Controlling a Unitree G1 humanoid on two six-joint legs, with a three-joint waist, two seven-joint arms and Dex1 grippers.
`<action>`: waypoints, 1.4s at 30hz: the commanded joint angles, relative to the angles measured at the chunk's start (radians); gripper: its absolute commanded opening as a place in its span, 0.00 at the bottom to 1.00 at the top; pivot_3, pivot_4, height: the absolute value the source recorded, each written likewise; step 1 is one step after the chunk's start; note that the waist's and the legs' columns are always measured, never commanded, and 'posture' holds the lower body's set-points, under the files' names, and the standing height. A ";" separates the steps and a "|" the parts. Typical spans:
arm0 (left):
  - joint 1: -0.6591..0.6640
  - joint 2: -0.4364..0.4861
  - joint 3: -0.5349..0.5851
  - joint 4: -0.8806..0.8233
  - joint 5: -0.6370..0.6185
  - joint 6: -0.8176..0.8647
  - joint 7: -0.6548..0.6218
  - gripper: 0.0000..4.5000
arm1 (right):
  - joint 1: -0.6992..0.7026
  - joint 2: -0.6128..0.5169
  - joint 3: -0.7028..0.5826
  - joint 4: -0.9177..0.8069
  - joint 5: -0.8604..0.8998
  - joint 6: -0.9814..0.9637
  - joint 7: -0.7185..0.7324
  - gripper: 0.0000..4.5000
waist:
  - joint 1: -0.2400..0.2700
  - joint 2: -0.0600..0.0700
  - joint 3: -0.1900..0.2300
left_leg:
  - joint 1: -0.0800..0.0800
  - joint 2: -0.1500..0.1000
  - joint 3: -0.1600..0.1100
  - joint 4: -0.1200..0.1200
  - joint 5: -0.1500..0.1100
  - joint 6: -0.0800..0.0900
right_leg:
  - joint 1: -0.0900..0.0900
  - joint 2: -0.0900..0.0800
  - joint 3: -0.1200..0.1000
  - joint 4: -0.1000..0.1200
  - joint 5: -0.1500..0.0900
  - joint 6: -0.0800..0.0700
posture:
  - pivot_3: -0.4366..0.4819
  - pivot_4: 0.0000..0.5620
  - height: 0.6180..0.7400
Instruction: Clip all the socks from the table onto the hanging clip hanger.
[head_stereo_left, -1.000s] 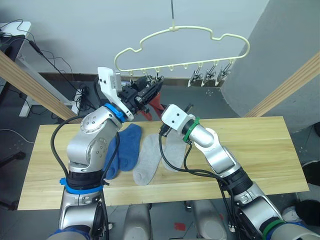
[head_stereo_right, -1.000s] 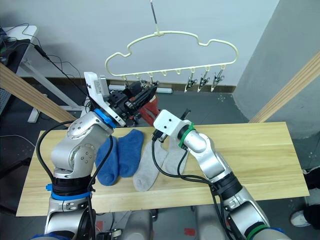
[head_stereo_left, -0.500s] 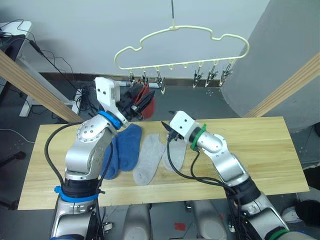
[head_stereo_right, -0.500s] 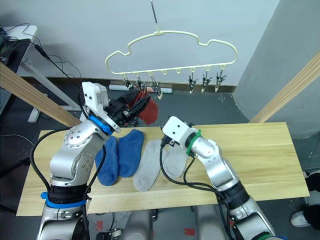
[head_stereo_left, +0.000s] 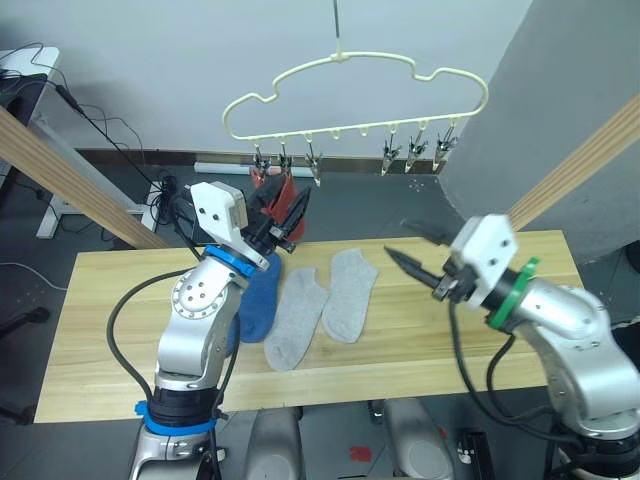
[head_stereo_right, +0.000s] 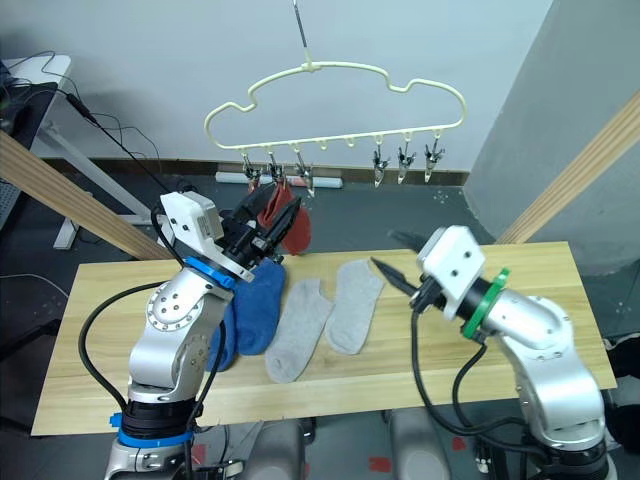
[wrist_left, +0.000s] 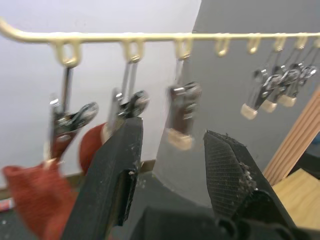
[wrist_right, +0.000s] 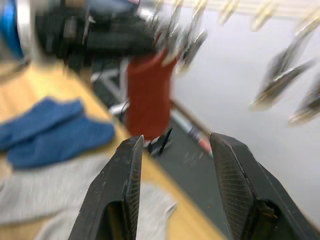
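Two rust red socks (head_stereo_right: 285, 222) hang from clips at the left end of the pale yellow clip hanger (head_stereo_left: 350, 100), while two blue socks (head_stereo_right: 255, 305) and two light grey socks (head_stereo_left: 320, 305) lie side by side on the wooden desk (head_stereo_left: 100, 330) below it. The left end effector (wrist_left: 172, 150) is raised just under the hanger's left clips, fingers spread and grasping nothing. The right end effector (head_stereo_left: 418, 250) hovers above the desk to the right of the grey socks, also released and empty.
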 joint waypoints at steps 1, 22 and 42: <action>0.005 -0.022 -0.018 -0.035 0.018 -0.035 0.020 0.49 | -0.029 -0.019 -0.044 -0.055 0.072 0.054 -0.030 0.48 | 0.000 0.000 0.000 | 0.000 0.000 0.000 0.000 0.000 0.000 | 0.000 0.000 0.000 0.000 0.000 0.000 | 0.36 0.67 1.00; -0.107 -0.090 -0.025 0.146 0.092 -0.109 0.076 0.49 | -0.038 -0.122 -0.060 -0.050 0.171 0.079 -0.115 0.48 | -0.001 0.000 0.000 | -0.001 0.000 0.000 0.000 0.000 0.001 | 0.000 0.000 0.000 -0.002 0.000 0.000 | 0.32 0.66 1.00; -0.211 -0.130 -0.011 0.245 0.106 -0.166 0.111 0.49 | -0.062 -0.130 -0.057 -0.055 0.286 0.083 -0.147 0.48 | -0.002 0.000 0.000 | -0.001 0.000 0.000 0.000 0.000 0.001 | 0.000 0.000 0.000 -0.003 0.000 0.000 | 0.31 0.65 1.00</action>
